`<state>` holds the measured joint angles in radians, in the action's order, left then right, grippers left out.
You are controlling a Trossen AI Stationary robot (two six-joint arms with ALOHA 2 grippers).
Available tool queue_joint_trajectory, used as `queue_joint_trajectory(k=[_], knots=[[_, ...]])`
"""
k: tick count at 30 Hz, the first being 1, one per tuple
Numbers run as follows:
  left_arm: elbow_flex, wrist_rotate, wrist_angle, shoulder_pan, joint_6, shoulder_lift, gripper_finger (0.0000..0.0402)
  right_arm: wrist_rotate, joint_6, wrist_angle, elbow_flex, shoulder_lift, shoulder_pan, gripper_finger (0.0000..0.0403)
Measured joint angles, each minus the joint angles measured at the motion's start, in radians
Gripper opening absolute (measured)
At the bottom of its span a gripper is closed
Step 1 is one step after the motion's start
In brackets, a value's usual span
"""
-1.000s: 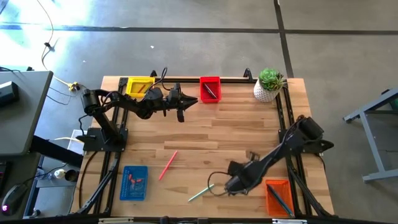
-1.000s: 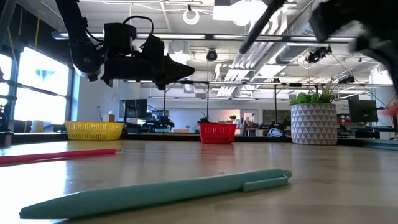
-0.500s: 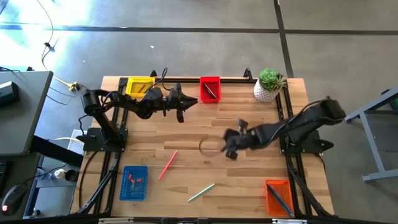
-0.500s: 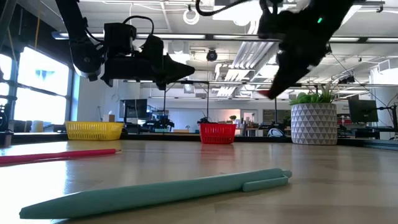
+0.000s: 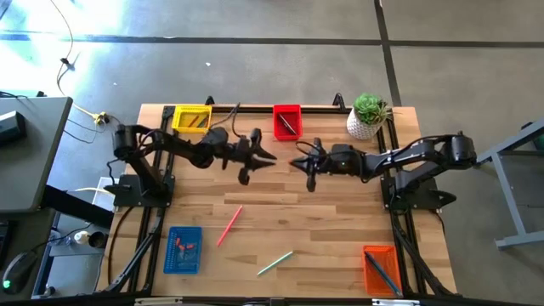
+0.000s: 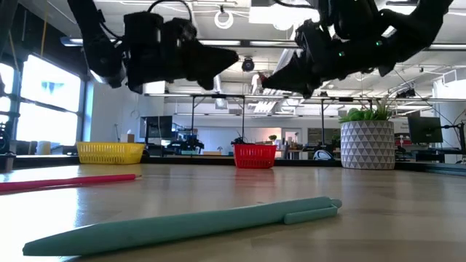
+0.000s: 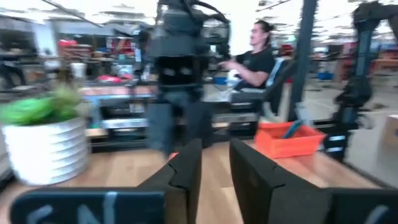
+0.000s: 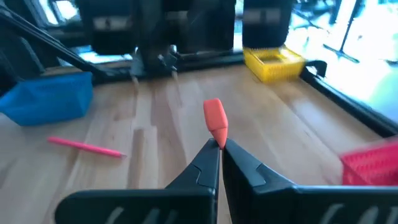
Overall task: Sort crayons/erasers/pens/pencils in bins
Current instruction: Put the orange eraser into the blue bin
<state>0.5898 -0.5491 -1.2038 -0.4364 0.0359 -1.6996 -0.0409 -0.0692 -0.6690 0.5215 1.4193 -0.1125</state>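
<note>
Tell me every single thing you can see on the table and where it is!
yellow bin: one, yellow, far edge, left side
red bin: one, red, far edge, middle
blue bin: one, blue, near left
orange bin: one, orange, near right corner
plant pot: one, white with green plant, far right corner
pink pencil: one, pink, beside blue bin
green pen: one, pale green, near middle
orange eraser: one, orange, in right gripper
left gripper: open, above table middle
right gripper: shut on eraser, facing left gripper
</note>
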Motion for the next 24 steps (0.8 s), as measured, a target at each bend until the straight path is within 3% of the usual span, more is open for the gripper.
queue_joint_trajectory(k=[5, 11, 24], knots=[[0.072, 0.135, 0.137, 0.093, -0.052, 0.000, 0.0121, 0.034, 0.037, -0.008, 0.046, 0.000, 0.007, 0.0000], [0.086, 0.268, 0.142, 0.138, -0.096, 0.000, 0.0160, 0.040, 0.048, -0.010, 0.057, 0.000, 0.031, 0.0000], [0.086, 0.301, 0.145, 0.155, -0.089, 0.000, 0.0148, 0.049, 0.055, -0.038, 0.060, 0.000, 0.079, 0.0001]])
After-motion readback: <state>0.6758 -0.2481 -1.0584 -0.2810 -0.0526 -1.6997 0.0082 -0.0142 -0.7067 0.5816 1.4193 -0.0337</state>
